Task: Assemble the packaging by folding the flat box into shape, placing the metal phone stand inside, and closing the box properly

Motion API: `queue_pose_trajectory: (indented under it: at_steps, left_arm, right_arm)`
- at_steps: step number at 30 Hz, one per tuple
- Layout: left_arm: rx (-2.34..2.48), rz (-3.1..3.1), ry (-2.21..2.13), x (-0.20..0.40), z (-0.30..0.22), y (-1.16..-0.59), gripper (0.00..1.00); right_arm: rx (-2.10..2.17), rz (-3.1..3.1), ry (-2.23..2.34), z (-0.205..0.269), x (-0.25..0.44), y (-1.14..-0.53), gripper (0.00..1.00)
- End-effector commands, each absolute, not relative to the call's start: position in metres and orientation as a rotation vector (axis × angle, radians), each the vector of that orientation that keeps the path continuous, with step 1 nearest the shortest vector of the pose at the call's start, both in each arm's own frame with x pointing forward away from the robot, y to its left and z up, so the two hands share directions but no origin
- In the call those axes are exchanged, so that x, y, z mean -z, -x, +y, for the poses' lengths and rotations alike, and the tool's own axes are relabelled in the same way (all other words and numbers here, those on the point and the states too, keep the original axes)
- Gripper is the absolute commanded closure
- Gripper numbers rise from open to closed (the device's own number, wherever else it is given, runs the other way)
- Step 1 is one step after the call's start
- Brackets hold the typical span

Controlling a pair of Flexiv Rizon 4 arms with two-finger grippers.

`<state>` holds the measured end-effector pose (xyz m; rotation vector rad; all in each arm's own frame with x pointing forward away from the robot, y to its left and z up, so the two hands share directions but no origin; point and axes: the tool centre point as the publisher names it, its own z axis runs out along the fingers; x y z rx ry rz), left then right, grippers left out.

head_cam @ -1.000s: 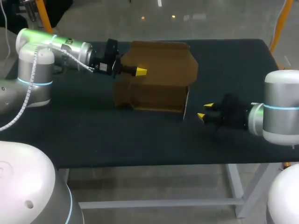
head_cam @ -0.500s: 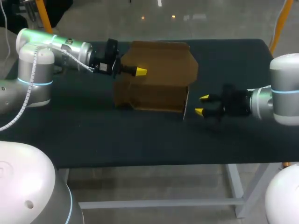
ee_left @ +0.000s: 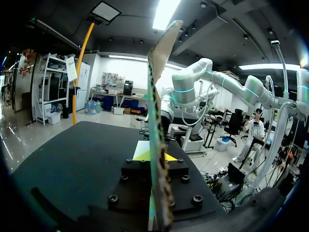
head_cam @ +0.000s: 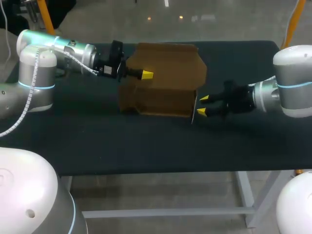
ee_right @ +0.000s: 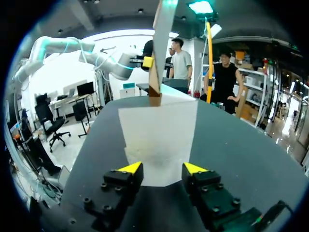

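Note:
The brown cardboard box (head_cam: pixel 165 73) stands half folded at the table's back middle, its tall rear panel upright. My left gripper (head_cam: pixel 145 74) is shut on that panel's left edge. In the left wrist view the panel's edge (ee_left: pixel 157 96) runs upright between the fingers of the left gripper (ee_left: pixel 155 157). My right gripper (head_cam: pixel 201 105) is open at the box's lower right corner. In the right wrist view a white flap (ee_right: pixel 159 130) stands upright just ahead of the right gripper (ee_right: pixel 161 169), with the upright panel (ee_right: pixel 159 48) beyond it. No phone stand shows in any view.
The black table (head_cam: pixel 97 141) has bare surface in front of the box and to both sides. Its right edge runs close below my right arm's wrist.
My right gripper has moved left and slightly back, from open table up to the box's lower right corner. The left arm and the box have not moved.

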<state>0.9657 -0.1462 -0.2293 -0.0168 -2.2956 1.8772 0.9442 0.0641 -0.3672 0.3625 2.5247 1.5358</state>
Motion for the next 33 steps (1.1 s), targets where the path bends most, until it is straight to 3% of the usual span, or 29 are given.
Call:
queue_pose_trajectory:
  at_steps: [1, 33]
  left_arm:
    - [-1.877, -2.294, 0.019, 0.231, -0.146, -0.966, 1.00]
    - [-1.877, -2.294, 0.019, 0.231, -0.146, -0.966, 1.00]
  right_arm:
    - [-1.576, 2.564, -0.319, 0.069, 0.372, -0.951, 0.46]
    - [-1.487, 2.344, -0.610, 0.090, 0.369, -0.941, 0.51]
